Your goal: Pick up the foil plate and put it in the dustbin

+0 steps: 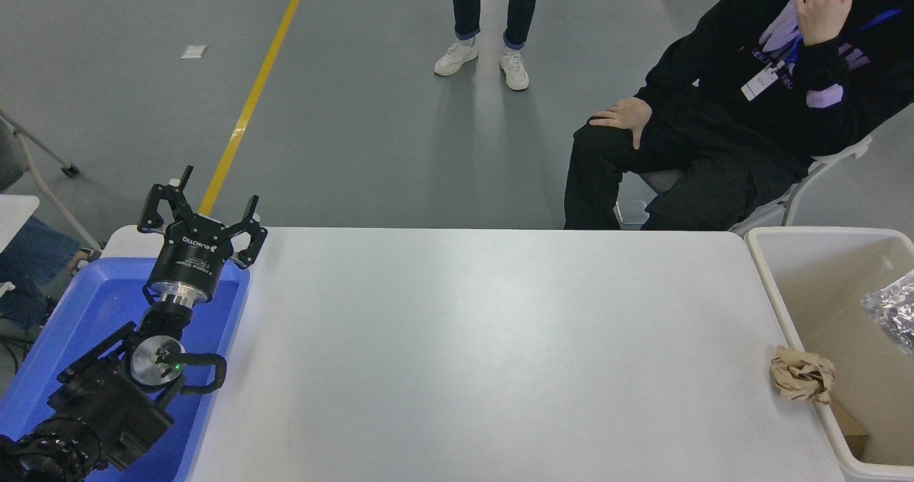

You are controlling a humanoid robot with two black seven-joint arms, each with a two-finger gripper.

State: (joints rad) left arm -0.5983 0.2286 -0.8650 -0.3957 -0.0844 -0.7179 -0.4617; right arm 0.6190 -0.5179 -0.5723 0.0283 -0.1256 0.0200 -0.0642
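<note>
The foil plate [892, 312] shows as crinkled shiny silver foil at the picture's right edge, above the dustbin [775, 282], partly cut off by the frame. The dustbin is a large cream bin standing against the table's right end. My left gripper [202, 203] is open and empty, parked over the blue tub at the lower left. My right arm and gripper are out of view.
A blue plastic tub [86, 303] stands at the table's left end under my left arm. A crumpled brown paper wad [802, 375] lies at the white table's [471, 353] right edge by the dustbin rim. A person sits at the far right; another stands beyond the table.
</note>
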